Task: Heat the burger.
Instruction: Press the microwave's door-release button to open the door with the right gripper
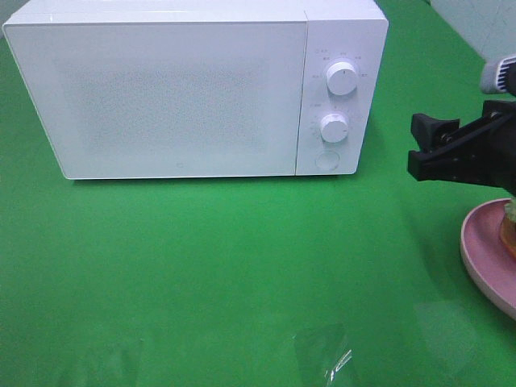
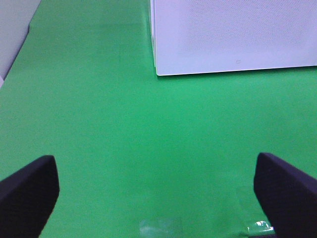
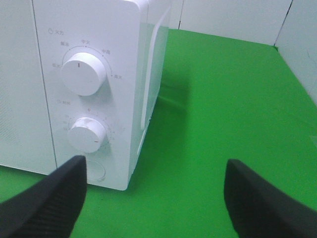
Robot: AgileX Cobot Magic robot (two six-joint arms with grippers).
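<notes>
The right gripper (image 1: 418,147), jaws wide and empty, hovers at the high view's right edge, just above the pink plate (image 1: 484,250) carrying the burger (image 1: 509,231); the left gripper (image 2: 156,173) gapes empty near the closed microwave (image 1: 161,89).

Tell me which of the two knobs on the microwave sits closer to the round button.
The lower knob: it sits directly above the round button, while the upper knob is higher up, farther from it.

Lab-style test setup: green cloth (image 1: 201,258) under a white microwave (image 1: 185,89) (door shut).
</notes>
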